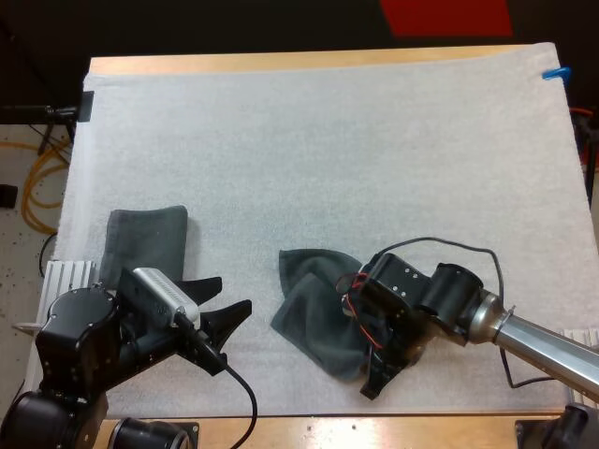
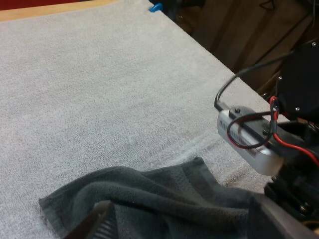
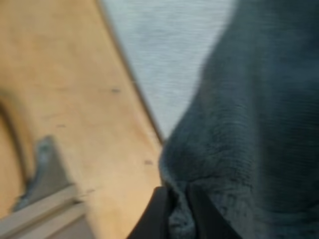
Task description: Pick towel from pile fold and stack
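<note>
Right pincer on crumpled towel

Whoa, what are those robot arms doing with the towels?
They are working on folding towels. The right tool pinches the crumpled towel at its near edge, close to the front of the table. The left tool is open and held high, to the left of that towel. One folded towel lies flat on the white mat, over by the left arm.
</note>
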You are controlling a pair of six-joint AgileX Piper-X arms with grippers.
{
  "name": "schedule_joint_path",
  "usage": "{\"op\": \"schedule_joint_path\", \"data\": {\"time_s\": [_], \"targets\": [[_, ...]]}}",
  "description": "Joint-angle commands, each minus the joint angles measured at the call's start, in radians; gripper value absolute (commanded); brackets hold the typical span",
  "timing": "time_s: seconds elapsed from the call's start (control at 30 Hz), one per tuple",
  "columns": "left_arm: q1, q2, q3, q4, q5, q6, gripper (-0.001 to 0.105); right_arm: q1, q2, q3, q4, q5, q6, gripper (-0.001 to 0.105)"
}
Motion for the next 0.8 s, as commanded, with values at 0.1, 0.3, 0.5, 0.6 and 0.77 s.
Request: {"op": "schedule_joint_path", "data": {"time_s": [0.1,0.3,0.5,0.6,0.77], "targets": [[-0.004,-0.003,0.001,-0.005,-0.002,-0.001,0.054,-0.001,-0.003,-0.002,0.011,0.028,0.025,0.040],[-0.004,-0.003,0.001,-0.005,-0.002,-0.001,0.054,-0.001,-0.020,-0.002,0.031,0.041,0.037,0.081],[-0.004,-0.003,0.001,-0.005,-0.026,0.006,0.054,-0.024,-0.046,-0.002,-0.010,0.228,0.128,0.069],[-0.004,-0.003,0.001,-0.005,-0.032,0.006,0.054,-0.081,-0.046,-0.002,-0.032,0.265,0.162,0.069],[-0.004,-0.003,0.001,-0.005,-0.032,0.006,0.054,-0.222,-0.040,-0.002,-0.053,0.287,0.209,0.069]]}}
